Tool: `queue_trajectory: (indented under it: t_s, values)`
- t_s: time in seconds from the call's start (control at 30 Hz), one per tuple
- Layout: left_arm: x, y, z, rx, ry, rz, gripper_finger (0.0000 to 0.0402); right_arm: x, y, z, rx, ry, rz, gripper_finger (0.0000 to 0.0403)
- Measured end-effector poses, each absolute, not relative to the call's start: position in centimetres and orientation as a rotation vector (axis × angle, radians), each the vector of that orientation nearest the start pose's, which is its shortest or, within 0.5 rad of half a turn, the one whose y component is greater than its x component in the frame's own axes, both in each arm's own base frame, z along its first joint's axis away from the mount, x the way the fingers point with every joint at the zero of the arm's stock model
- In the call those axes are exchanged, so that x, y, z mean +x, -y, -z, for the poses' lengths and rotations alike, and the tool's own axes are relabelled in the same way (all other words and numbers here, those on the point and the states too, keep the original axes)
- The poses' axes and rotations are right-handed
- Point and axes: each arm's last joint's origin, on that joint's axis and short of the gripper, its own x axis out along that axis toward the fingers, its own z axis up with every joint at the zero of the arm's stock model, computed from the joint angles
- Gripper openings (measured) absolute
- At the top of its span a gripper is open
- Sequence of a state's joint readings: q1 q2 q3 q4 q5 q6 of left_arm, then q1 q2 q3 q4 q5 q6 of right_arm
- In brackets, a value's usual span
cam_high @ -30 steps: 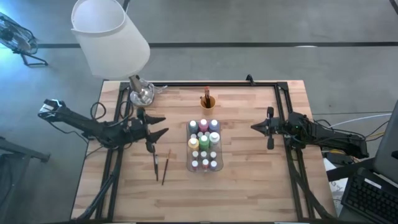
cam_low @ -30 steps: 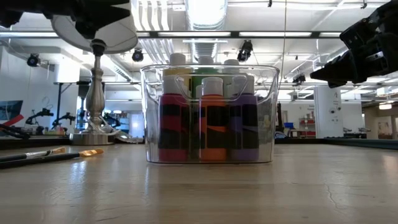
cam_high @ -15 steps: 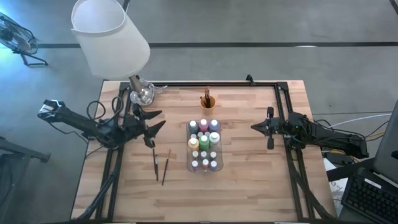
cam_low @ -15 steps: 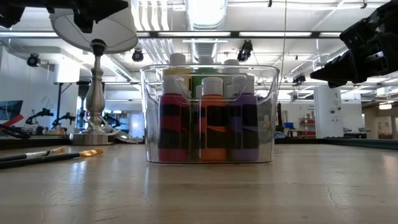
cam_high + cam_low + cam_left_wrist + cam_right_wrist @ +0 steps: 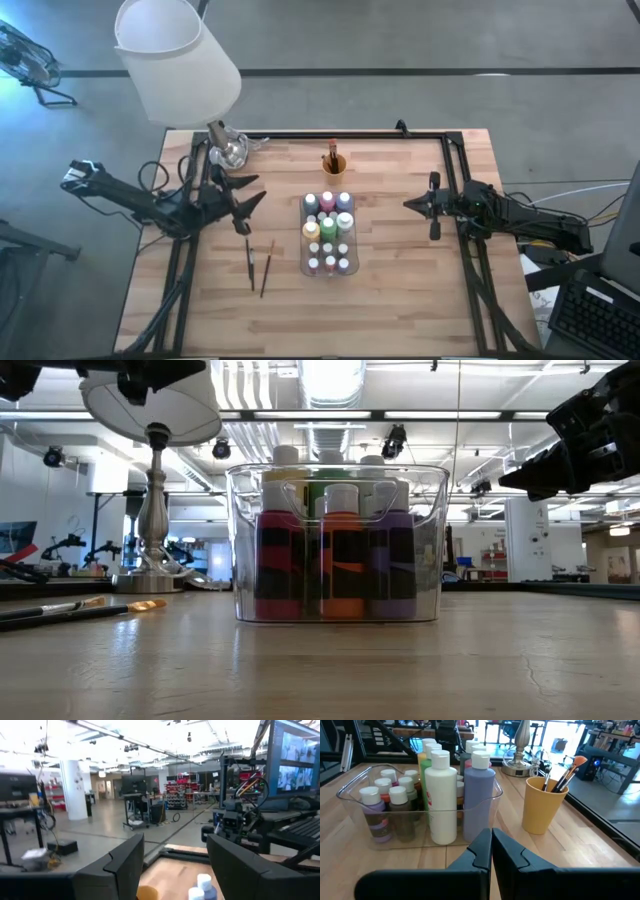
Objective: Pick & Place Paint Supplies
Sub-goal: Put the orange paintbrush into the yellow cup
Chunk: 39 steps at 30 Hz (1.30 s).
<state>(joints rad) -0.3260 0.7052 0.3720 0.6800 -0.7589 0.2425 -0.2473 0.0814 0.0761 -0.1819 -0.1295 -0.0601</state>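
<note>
A: Left hand sits left of centre in the overhead shot, its two prongs spread wide with nothing between them, up near the lamp base.

B: And the right hand?

A: Right of centre, pinched tight together, nothing in it, pointing at the clear tray.

B: Where are the paints?

A: The paint bottles stand packed upright inside that tray at the middle of the counter. Two paintbrushes lie flat on the wood, lower left of the tray, just beside each other.

B: More brushes anywhere?

A: Yes, some stand bristles-up in the orange cup, just above the tray in the overhead shot.
</note>
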Motion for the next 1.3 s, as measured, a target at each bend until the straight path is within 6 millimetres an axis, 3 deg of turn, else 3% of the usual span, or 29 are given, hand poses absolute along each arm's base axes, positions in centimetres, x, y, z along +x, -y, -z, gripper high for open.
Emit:
queue_trajectory:
  t_s: [0.4,0.63,0.9,1.07,1.3]
  values:
    - [15.6,3.4,-33.1,0.232,0.126,-0.449,0.022,9.5,2.0,-16.6,-0.025,-0.188,0.112,0.0008]
    - [16.9,3.8,-36.8,0.169,-0.073,-0.487,0.022,9.5,2.0,-16.6,-0.025,-0.187,0.112,0.0008]
    - [19.3,4.6,-38.1,0.11,-0.254,-0.708,0.022,9.5,2.0,-16.6,-0.025,-0.187,0.112,0.0008]
    - [20.3,5.1,-38.7,0.051,-0.33,-0.739,0.022,9.5,2.0,-16.6,-0.025,-0.187,0.112,0.0008]
    - [20.2,5.4,-39.9,-0.058,-0.511,-0.686,0.022,9.5,2.0,-16.6,-0.025,-0.187,0.112,0.0008]
